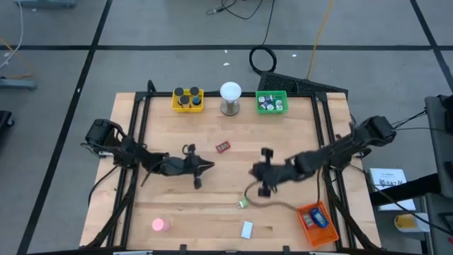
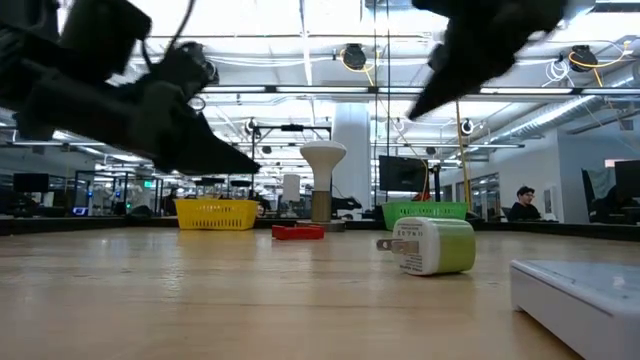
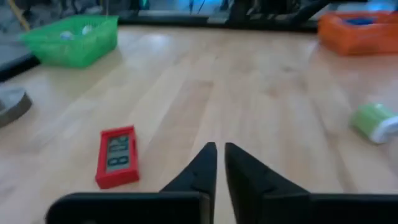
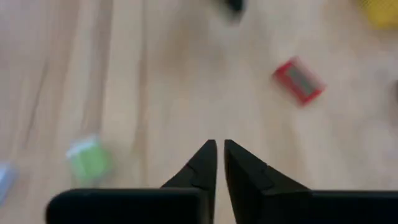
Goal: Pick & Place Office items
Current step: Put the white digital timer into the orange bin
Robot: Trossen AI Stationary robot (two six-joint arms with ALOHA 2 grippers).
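A red block with a small grey display point(image 1: 224, 146) point(image 3: 117, 157) point(image 4: 300, 79) lies flat on the wood mid-table. A small green and white item point(image 1: 243, 203) point(image 2: 430, 245) rests nearer the front. A white block point(image 1: 247, 229) and a pink disc point(image 1: 158, 225) lie by the near edge. My left gripper point(image 1: 211, 167) point(image 3: 219, 155) hovers shut left of centre, with the red block a little beyond it and nothing between its fingers. My right gripper point(image 1: 253, 170) point(image 4: 219, 152) hangs shut right of centre above bare wood, holding nothing.
At the far edge stand a yellow tray point(image 1: 187, 99) with black caps, a white ball on a metal stand point(image 1: 230, 98) and a green tray point(image 1: 271, 103). An orange tray point(image 1: 316, 223) holding a blue item sits at the near right. A dark cord point(image 1: 272, 202) loops under the right arm.
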